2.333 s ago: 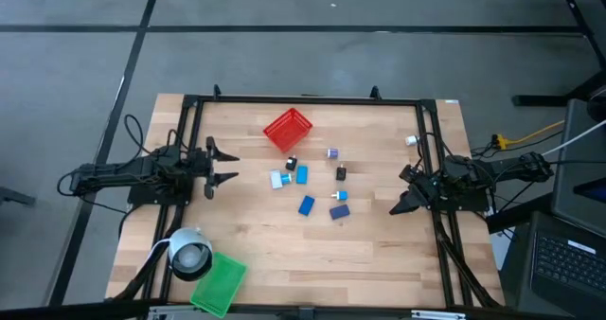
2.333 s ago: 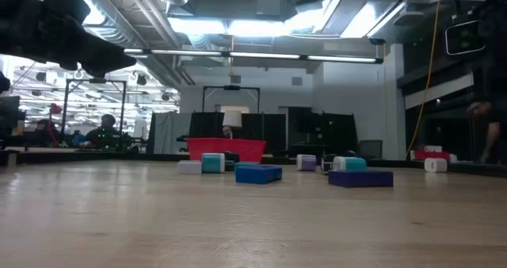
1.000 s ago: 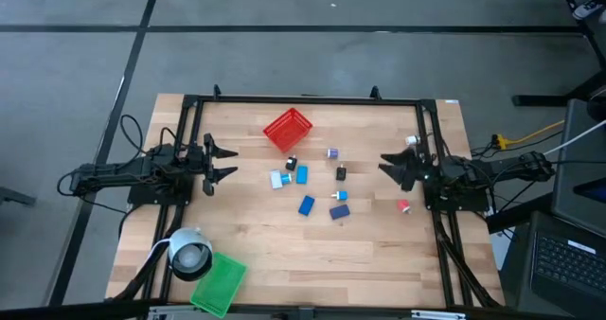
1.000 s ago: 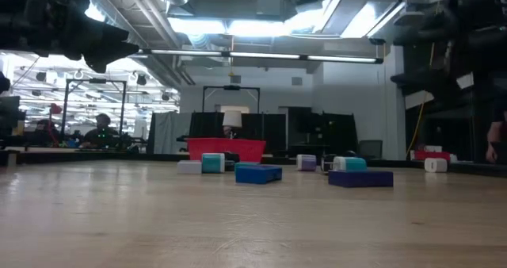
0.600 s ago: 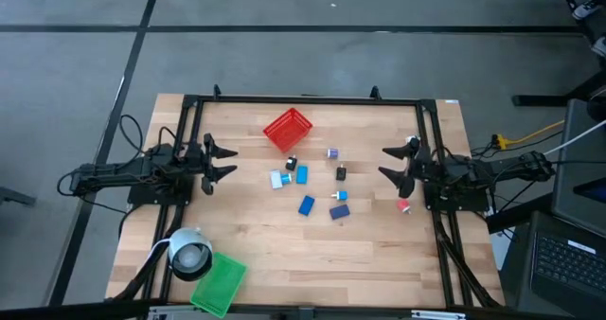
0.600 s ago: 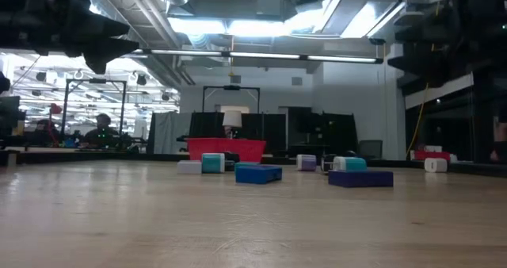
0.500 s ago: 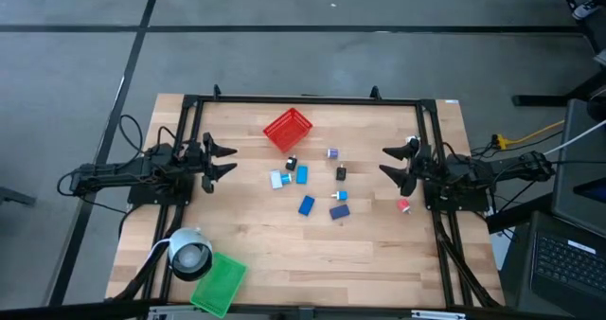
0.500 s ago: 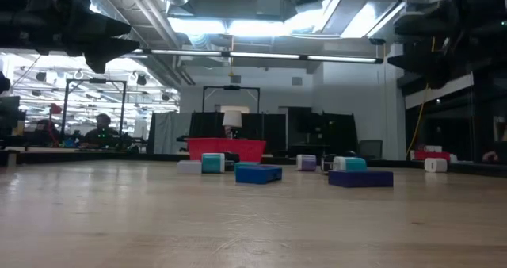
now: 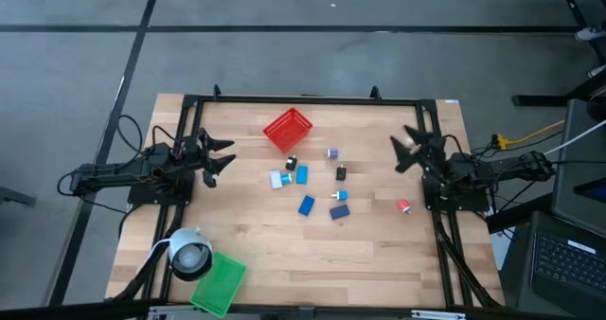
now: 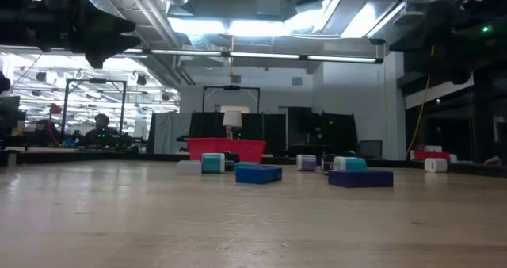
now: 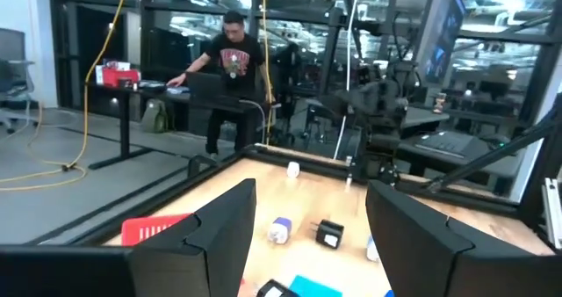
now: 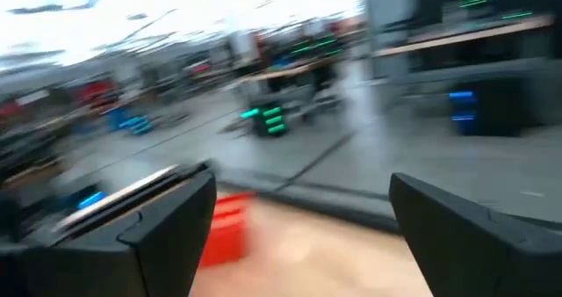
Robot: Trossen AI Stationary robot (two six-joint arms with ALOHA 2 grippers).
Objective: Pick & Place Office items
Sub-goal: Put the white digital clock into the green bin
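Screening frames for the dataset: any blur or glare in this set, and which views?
Right wrist view: heavy motion smear, only the red basket and that arm's own dark fingers stay readable. Left wrist view: sharp, reflections on the glass walls behind. Low view: ceiling lights blown out, both arms in dark silhouette, blue block crisp. High view: even light, no blur.

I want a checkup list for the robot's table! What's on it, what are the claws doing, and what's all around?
Surface: wooden table, black frame around it.
Job's things: small blue blocks, black bits and a pink-red bit loose mid-table.
Clutter: red mesh basket, empty; green tray and a round white-rimmed object at a corner.
Claws: left claw open, empty, at the left edge; right claw open, empty, at the right edge.
Cables: yellow cable beside the table.
Surroundings: person at a desk beyond.
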